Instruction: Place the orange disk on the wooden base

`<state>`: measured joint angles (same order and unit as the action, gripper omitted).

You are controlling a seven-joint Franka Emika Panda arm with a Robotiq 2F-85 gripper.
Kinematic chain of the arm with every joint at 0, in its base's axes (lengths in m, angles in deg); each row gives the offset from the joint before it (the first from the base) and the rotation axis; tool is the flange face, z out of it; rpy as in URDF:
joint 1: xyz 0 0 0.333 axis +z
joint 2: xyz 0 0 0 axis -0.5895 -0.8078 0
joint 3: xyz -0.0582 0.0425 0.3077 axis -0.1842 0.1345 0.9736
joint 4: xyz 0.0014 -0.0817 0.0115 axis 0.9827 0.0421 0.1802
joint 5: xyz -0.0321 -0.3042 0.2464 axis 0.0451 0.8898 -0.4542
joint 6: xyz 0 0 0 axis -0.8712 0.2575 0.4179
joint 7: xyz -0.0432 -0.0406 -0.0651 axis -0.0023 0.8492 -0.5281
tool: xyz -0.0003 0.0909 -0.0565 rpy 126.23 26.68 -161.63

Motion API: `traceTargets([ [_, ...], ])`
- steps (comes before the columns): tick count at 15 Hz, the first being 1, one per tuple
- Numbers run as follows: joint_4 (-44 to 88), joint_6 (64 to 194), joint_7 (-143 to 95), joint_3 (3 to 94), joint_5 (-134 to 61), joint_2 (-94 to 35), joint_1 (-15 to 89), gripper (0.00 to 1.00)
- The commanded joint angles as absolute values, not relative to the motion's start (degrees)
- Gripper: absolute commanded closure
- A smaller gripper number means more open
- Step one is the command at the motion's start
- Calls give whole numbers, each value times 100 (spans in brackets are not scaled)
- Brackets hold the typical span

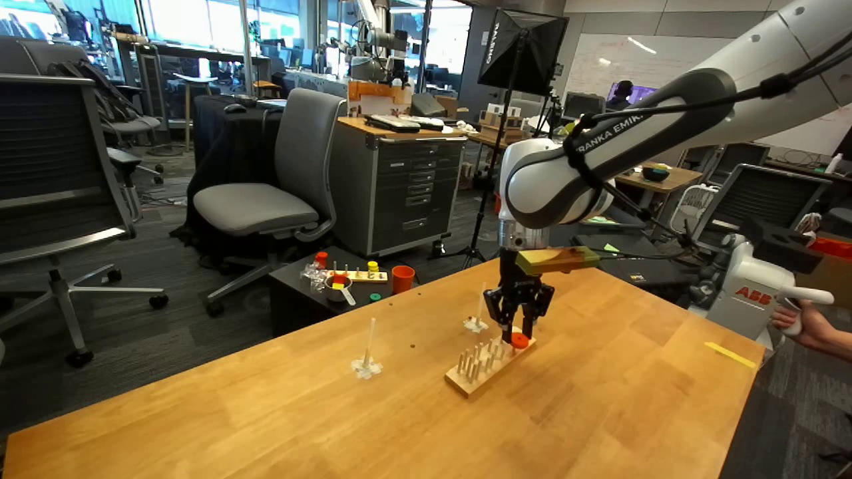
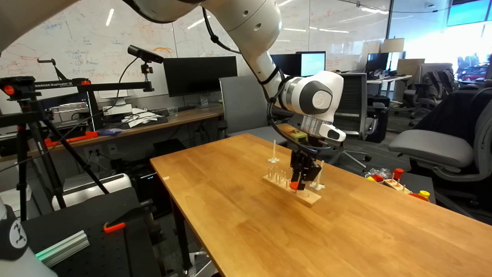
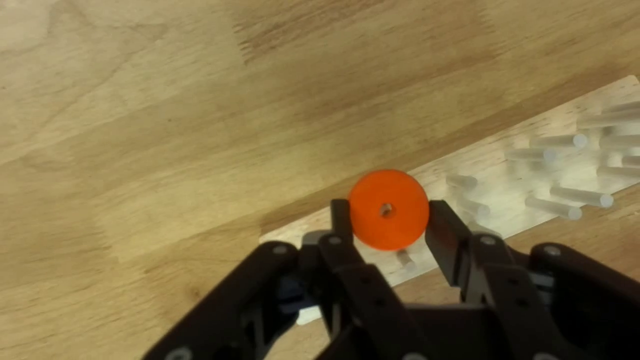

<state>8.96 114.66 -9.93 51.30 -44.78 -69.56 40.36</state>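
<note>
Orange disk (image 3: pixel 387 232): sits pinched by opposite sides of its rim in the gripper (image 3: pixel 390 212), presumably to leave the centre hole (image 3: pixel 386 210) uncovered for threading. Lies at the fingertips (image 3: pixel 341 213), over the sparser end of the wooden base (image 3: pixel 505 194) below. Leaves most pegs (image 3: pixel 582 196) off to one side of the gripper, likely for finger clearance. Cannot tell whether seated or just above; check alignment before release.

the arm (image 1: pixel 665 120) bends, claw (image 3: pixel 389 212) pointing down and clamped.
</note>
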Motion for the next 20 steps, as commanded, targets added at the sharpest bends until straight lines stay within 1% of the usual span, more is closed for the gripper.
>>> traceTargets([
  [1,785,11268,-1013,5166,-4569,-6938,4034,82],
  [20,528,11103,-1009,5138,-4540,-7090,4022,82],
])
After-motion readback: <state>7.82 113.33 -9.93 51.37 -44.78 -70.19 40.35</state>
